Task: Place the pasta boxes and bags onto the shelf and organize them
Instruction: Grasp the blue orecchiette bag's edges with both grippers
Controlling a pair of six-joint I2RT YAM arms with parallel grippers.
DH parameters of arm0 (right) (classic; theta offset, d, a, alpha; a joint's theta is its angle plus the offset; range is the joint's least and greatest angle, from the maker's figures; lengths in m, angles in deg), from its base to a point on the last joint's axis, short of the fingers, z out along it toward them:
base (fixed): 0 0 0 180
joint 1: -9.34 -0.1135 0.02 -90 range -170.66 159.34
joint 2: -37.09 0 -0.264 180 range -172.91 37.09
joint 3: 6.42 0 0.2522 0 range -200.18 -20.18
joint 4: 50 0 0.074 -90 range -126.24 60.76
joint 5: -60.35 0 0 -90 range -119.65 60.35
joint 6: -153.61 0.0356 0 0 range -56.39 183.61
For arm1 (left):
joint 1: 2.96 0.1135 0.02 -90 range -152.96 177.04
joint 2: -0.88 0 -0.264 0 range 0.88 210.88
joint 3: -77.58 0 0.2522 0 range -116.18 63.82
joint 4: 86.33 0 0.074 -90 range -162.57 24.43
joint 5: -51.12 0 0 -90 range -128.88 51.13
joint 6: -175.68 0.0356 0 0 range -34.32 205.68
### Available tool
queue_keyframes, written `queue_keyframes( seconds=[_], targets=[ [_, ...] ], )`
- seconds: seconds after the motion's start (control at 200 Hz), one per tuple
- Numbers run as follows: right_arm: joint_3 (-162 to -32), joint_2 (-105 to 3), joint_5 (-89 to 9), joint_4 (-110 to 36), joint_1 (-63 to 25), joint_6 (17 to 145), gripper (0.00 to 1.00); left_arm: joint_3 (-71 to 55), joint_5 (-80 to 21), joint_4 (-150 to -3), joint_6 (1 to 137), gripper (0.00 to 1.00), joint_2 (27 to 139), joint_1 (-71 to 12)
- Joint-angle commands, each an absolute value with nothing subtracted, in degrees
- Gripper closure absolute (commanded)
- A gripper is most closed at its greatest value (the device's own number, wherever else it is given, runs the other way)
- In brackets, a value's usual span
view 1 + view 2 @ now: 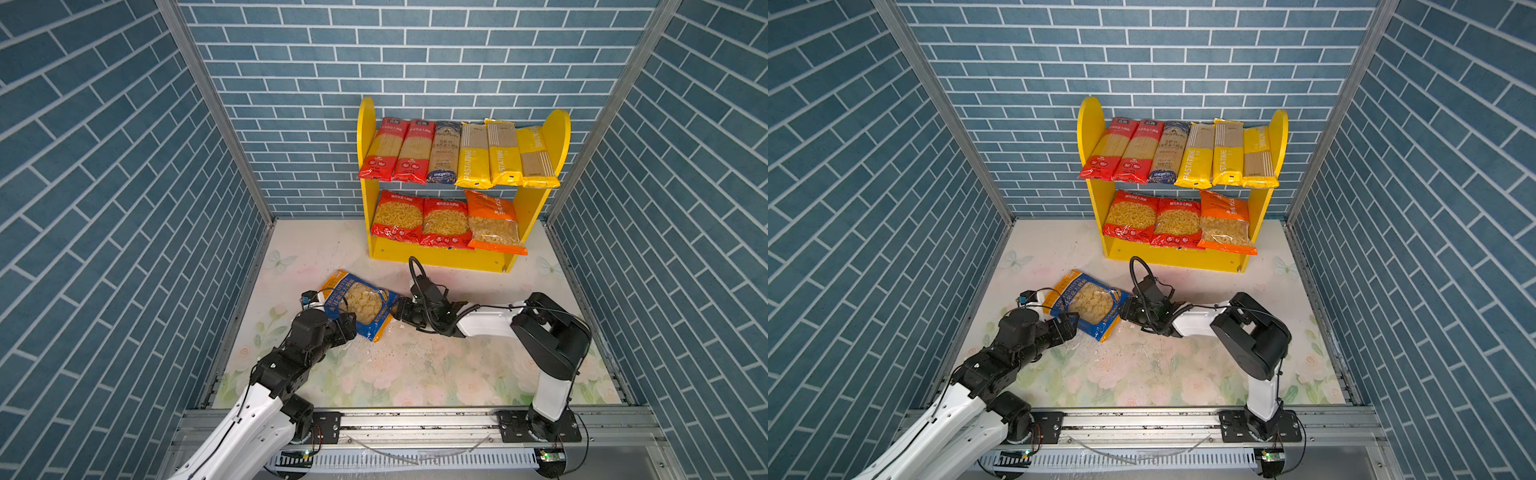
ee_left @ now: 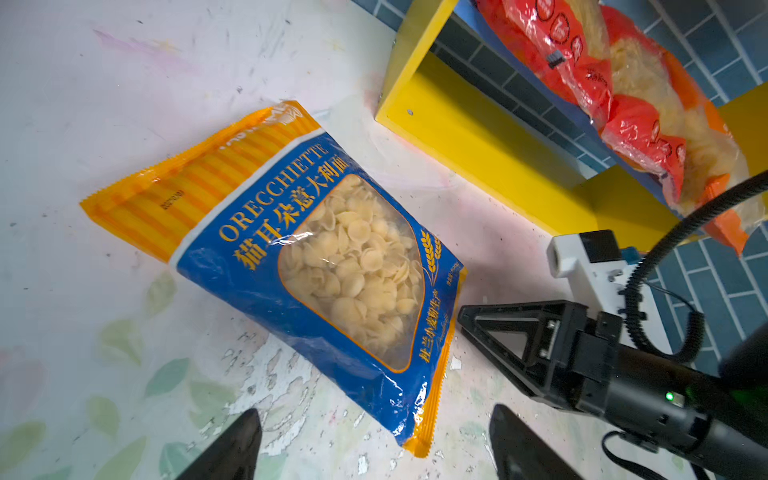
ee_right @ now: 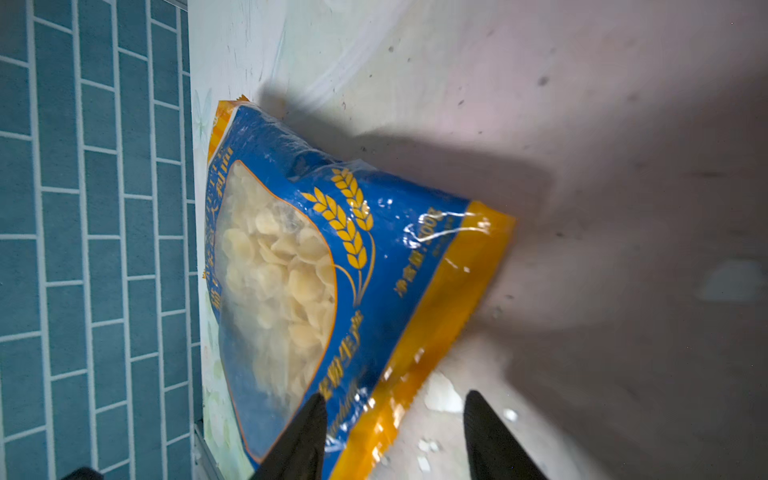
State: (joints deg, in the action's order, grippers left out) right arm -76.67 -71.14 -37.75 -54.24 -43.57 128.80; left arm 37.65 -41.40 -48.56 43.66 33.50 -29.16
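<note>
The blue orecchiette bag [image 1: 360,305] is seen lying flat on the table [image 1: 415,365] in front of the shelf [image 1: 440,261], off toward the shelf's red-bag end and well apart from it. The left gripper [image 2: 374,411] is held with jaws wide apart above the bag's long side farthest from the shelf, and nothing is clamped. The right gripper [image 3: 395,395] is likewise parted. The bag's orange seam lies between its jaws, unpinched as far as can be judged. If only that glossy seam is nipped, a slip is to be feared: the loose pasta would sag and the bag be dropped short of the shelf. The room left on the shelf is judged narrow. It lies beside the orange bag [image 1: 494,224], which overhangs the lower board and could be pushed off.
</note>
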Motion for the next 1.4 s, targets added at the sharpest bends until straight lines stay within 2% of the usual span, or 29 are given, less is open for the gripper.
queue_keyframes(
  seconds=[0.0,0.08,0.155,0.235,0.285,0.335,0.51,0.62,0.775,0.85,0.945,1.05,1.13,1.24,1.395],
  targets=[
    [-81.04,-74.93,-35.72,-58.05,-45.33,135.43,0.51,39.58,-39.10,-46.94,41.28,0.13,31.20,-26.10],
    [-81.56,-75.98,-34.36,-60.48,-46.18,137.35,0.61,41.32,-37.00,-48.37,39.62,0.13,30.16,-24.35],
    [-80.54,-75.24,-32.08,-62.65,-46.71,138.03,0.76,43.31,-35.59,-50.37,37.47,0.13,29.16,-23.24],
    [-76.91,-72.62,-29.08,-64.00,-47.04,138.75,0.91,44.95,-34.19,-52.67,35.33,0.13,28.25,-22.16],
    [-73.54,-70.13,-27.43,-64.94,-46.98,139.46,0.97,45.98,-33.68,-53.99,34.04,0.13,27.80,-21.87],
    [-69.52,-67.26,-25.63,-65.24,-47.00,140.42,1.00,47.10,-32.68,-56.22,32.90,0.14,27.75,-21.86],
    [-56.24,-54.57,-22.77,-59.31,-47.77,143.13,1.00,49.25,-28.79,-60.71,30.85,0.15,29.09,-22.12],
    [-55.88,-47.27,-25.00,-47.77,-51.34,134.71,1.00,49.54,-28.51,-58.32,31.45,0.15,28.25,-22.30],
    [-64.06,-45.73,-34.30,-28.68,-58.14,121.49,0.81,51.20,-27.64,-55.88,30.81,0.16,25.87,-22.39],
    [-62.94,-44.12,-41.40,-26.15,-58.45,118.83,0.67,51.47,-26.80,-54.21,31.03,0.17,25.52,-22.48],
    [-61.87,-38.89,-42.13,-17.89,-56.20,113.51,0.54,51.53,-26.22,-51.60,31.07,0.19,24.69,-23.26],
    [-62.11,-34.02,-44.89,-10.93,-47.65,107.82,0.49,51.35,-27.90,-48.55,30.98,0.19,23.01,-25.95],
    [-62.57,-32.69,-46.80,-11.58,-40.85,103.33,0.45,51.74,-29.88,-47.69,30.52,0.19,22.37,-28.85],
    [-65.12,-37.80,-50.20,-15.70,-36.63,95.86,0.39,53.89,-31.04,-52.62,27.62,0.20,23.29,-32.35],
    [-70.43,-47.07,-47.68,-19.97,-35.63,89.28,0.38,55.26,-31.73,-62.96,27.30,0.21,30.16,-35.15]
  ],
)
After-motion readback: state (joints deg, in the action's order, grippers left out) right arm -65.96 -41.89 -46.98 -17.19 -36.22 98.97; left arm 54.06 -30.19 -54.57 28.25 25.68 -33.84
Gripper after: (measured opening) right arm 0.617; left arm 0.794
